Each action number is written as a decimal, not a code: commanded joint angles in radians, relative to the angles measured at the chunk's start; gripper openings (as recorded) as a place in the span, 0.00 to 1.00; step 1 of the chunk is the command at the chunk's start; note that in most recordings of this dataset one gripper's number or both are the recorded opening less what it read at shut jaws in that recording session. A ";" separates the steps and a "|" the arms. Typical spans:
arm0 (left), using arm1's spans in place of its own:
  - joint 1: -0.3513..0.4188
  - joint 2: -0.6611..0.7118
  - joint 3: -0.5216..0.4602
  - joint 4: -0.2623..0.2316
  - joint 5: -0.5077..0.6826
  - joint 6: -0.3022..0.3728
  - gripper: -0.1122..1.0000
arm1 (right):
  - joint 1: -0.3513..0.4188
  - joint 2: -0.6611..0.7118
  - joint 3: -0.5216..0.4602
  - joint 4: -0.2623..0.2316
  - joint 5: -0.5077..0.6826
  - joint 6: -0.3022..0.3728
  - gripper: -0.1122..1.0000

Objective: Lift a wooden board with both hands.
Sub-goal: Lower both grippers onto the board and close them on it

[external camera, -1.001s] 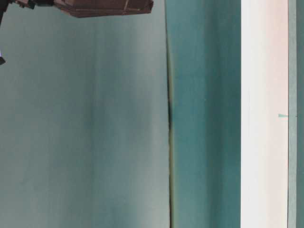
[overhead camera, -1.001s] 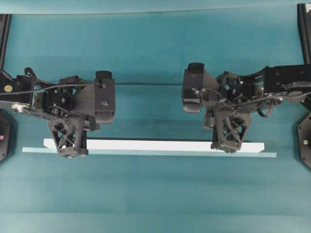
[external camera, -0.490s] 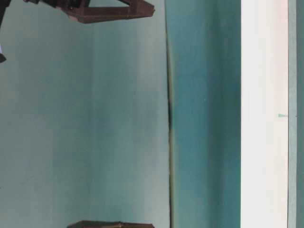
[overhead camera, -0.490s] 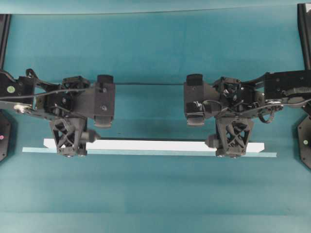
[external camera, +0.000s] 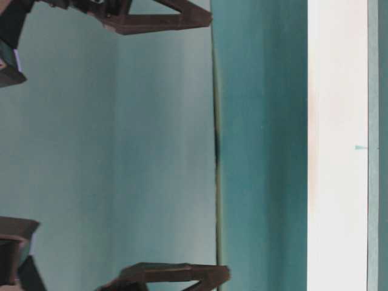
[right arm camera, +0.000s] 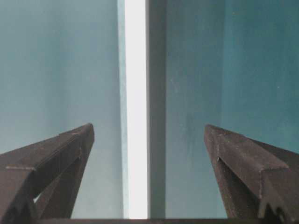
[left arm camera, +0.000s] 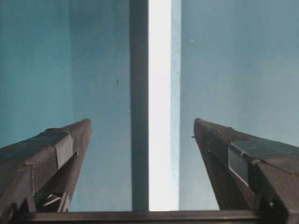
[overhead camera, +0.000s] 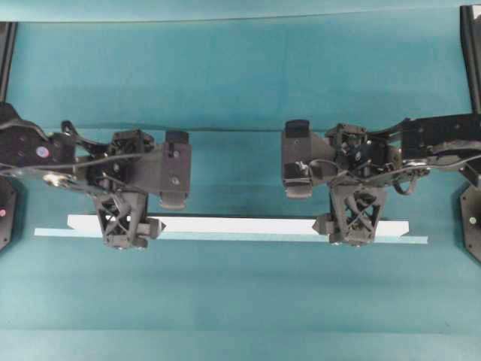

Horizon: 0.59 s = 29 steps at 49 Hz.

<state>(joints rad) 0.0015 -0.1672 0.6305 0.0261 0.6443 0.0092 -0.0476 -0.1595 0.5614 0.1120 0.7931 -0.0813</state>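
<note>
Within the last second both claws have gone from pressed together to spread wide, and both arms have lowered toward the wooden board (overhead camera: 240, 225). We judge this to be the approach before the grasp, with no lift begun.

The board lies flat on the teal bench (overhead camera: 240, 75), running across the lower middle of the overhead frame, with a pale teal tape strip (overhead camera: 248, 238) along its lower edge.

The left claw (left arm camera: 142, 128) is spread, its fingers either side of the board, touching nothing we can see. The right claw (right arm camera: 148, 133) is equally spread, straddling the board near its right end, and holds nothing.
</note>
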 commanded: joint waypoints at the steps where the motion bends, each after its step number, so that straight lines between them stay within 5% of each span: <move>1: -0.011 0.009 0.006 0.003 -0.020 -0.005 0.98 | 0.005 0.014 0.006 -0.002 -0.018 0.005 0.95; 29: -0.031 0.075 0.106 0.003 -0.190 -0.052 0.98 | 0.028 0.114 0.087 0.003 -0.189 0.005 0.95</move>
<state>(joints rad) -0.0322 -0.0951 0.7348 0.0261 0.4771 -0.0430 -0.0291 -0.0644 0.6473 0.1120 0.6228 -0.0798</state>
